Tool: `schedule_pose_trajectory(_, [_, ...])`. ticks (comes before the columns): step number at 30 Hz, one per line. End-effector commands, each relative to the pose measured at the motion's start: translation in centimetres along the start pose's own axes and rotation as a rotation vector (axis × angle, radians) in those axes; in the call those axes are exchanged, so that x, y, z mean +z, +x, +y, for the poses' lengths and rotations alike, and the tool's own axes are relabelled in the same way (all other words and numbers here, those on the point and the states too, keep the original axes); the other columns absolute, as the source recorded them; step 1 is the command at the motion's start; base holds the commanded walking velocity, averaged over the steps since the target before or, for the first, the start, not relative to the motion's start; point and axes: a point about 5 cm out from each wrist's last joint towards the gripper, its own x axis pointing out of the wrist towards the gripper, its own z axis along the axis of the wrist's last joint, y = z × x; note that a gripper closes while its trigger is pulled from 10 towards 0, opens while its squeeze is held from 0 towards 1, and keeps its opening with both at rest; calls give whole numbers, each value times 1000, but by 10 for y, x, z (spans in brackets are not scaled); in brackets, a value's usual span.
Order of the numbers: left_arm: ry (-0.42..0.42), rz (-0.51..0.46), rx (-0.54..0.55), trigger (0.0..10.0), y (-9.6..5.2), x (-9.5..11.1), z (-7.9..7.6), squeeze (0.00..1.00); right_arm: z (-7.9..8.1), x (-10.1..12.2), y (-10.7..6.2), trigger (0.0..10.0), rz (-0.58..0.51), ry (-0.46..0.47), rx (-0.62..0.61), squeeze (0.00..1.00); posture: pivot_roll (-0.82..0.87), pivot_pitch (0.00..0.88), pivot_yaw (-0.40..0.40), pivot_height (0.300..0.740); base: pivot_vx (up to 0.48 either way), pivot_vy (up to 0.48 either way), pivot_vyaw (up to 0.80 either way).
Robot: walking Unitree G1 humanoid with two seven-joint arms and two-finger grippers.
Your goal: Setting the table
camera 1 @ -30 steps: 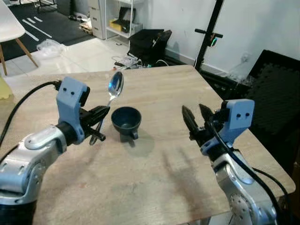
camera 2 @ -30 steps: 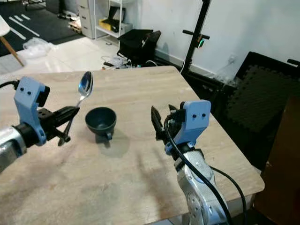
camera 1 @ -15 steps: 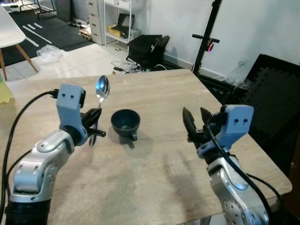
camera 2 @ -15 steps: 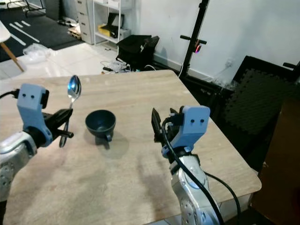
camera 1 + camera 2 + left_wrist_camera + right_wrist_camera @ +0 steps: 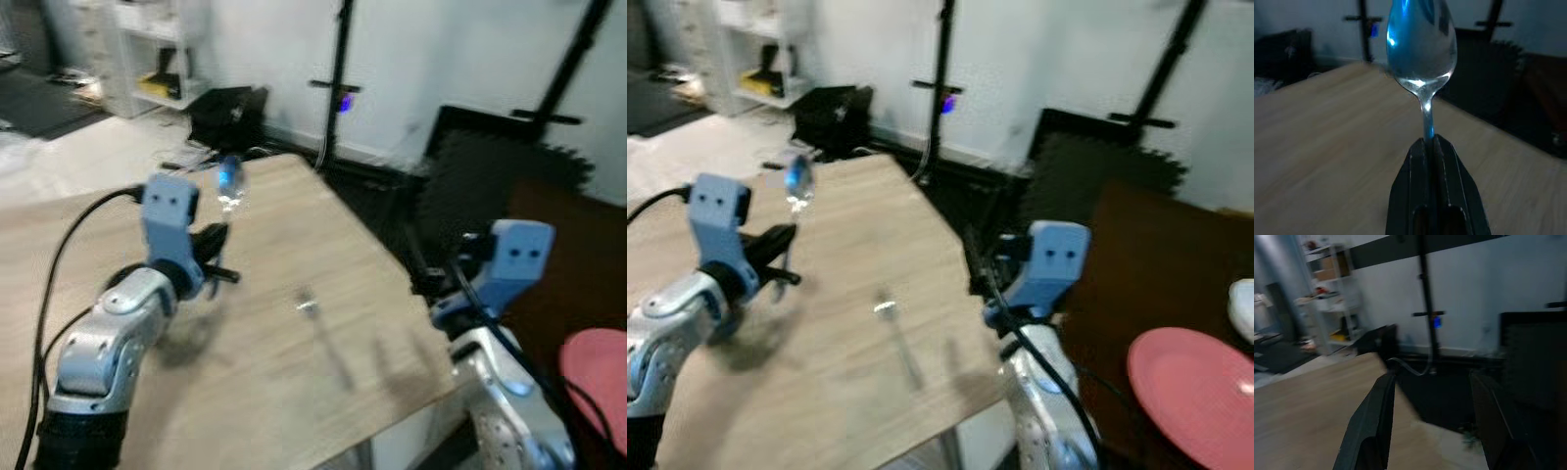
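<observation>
A light wooden tabletop [image 5: 294, 333] fills the lower left of the blurred head views. Behind it are a white wall, a black stand with a small blue light [image 5: 340, 98], white shelving [image 5: 147, 59] at the far left, and dark foam mats [image 5: 490, 186] on the floor to the right. A pink round plate-like object [image 5: 1200, 392] lies on a dark brown table at the far right.

The left gripper [image 5: 211, 257] hovers above the tabletop, towards its left side, on a silver arm with a blue wrist housing. Its two black fingers [image 5: 1422, 196] are pressed together on the handle of a metal spoon [image 5: 1421, 58]. The spoon stands upright, with its shiny bowl at the top catching blue light, clear of the wood.

The right gripper [image 5: 1435, 426] is held up beyond the right edge of the tabletop, over the dark floor. Its fingers [image 5: 1371, 426] are spread well apart with nothing between them.

A small bright glint [image 5: 307, 305] shows on the wood near the middle of the tabletop; it is too blurred to identify.
</observation>
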Motion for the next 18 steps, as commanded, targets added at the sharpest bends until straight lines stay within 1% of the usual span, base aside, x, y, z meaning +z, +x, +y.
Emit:
schedule_pose_trajectory(1, [0, 30, 9, 10000, 0, -8, 3, 0, 0, -2, -1, 10000, 8, 4, -1, 0, 70, 90, 29, 740, 352, -322, -800])
schedule_pose_trajectory(4, [6, 35, -7, 10000, 0, -9, 1, 0, 0, -2, -1, 10000, 6, 3, -2, 0, 70, 90, 29, 740, 314, -320, -669])
schedule_pose_trajectory(10, [0, 14, -52, 10000, -1, -7, -4, 0, 1, -3, -1, 10000, 8, -4, 8, 0, 70, 90, 29, 740, 0, 0, 0])
schedule_pose_trajectory(18, [7, 14, -77, 10000, -2, -9, -6, 0, 2, -4, -1, 10000, 12, -5, 12, 0, 74, 93, 25, 740, 0, 0, 0])
